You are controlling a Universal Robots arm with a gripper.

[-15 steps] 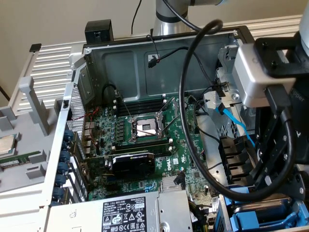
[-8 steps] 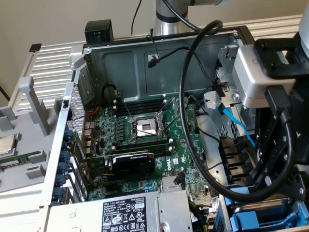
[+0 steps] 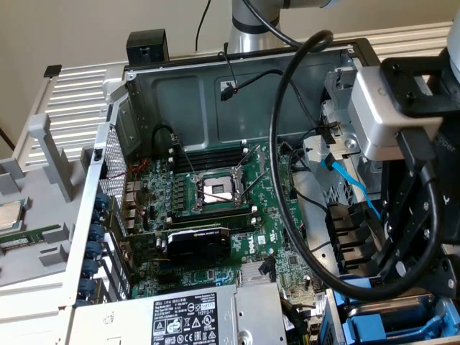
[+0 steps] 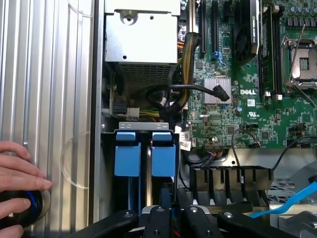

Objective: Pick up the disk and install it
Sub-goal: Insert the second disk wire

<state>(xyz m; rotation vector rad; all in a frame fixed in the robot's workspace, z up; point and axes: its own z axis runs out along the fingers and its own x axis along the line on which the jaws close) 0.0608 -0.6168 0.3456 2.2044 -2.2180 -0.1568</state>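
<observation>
Blue carrier tabs (image 4: pixel 145 152) are sitting upright in the drive bay — claw (image 4: pixel 173 218) is hovering closed just above them, apparently empty.

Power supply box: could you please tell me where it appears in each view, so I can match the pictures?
Exterior view: the power supply box lies at the lower edge, label up, below the graphics card.
Wrist view: the box sits beyond the two blue drive carriers, beside the motherboard.
Shared landmark: the open processor socket on the motherboard.
</observation>
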